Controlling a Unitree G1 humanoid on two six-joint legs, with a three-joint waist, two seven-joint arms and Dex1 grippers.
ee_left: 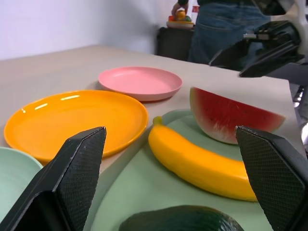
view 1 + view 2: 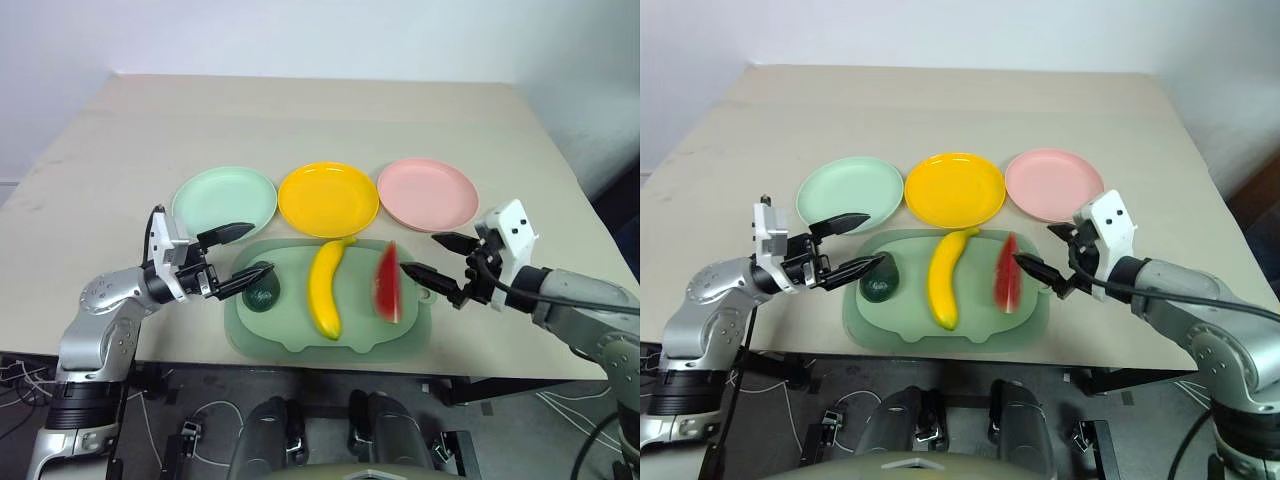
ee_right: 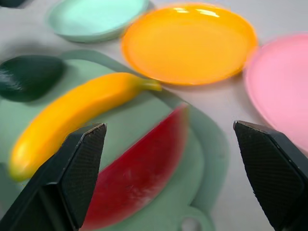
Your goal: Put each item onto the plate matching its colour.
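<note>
Beige tabletop [image 2: 120, 150] fills most of the head view, with a pale wall behind it along the top of the frame. Across the middle of the picture three round plates sit in a row: a mint green plate [image 2: 224, 200] at the left, a yellow plate [image 2: 328, 198] in the centre, just beside it, and a pink plate [image 2: 427, 193] at the right. All three plates hold nothing.

Just below the plates, in the lower centre of the frame, lies a pale green tray [image 2: 300, 342] with rounded corners. On it rest three toy foods. The dark green avocado [image 2: 262, 295] is at the tray's left end. The yellow banana [image 2: 326, 288] lies lengthwise in the tray's middle, its stem end pointing up toward the yellow plate. The red watermelon wedge [image 2: 388, 283], with its green rind, stands on edge at the tray's right side.

My left gripper [image 2: 244, 256] comes in from the lower left of the frame, its two black fingers spread wide and holding nothing, the lower fingertip just beside the avocado. My right gripper [image 2: 429, 256] comes in from the right edge, also spread wide and holding nothing, one fingertip close to the watermelon wedge's right side.

In my left wrist view, a person in blue jeans [image 1: 226, 29] stands beyond the table's far edge, at the top of that picture.
</note>
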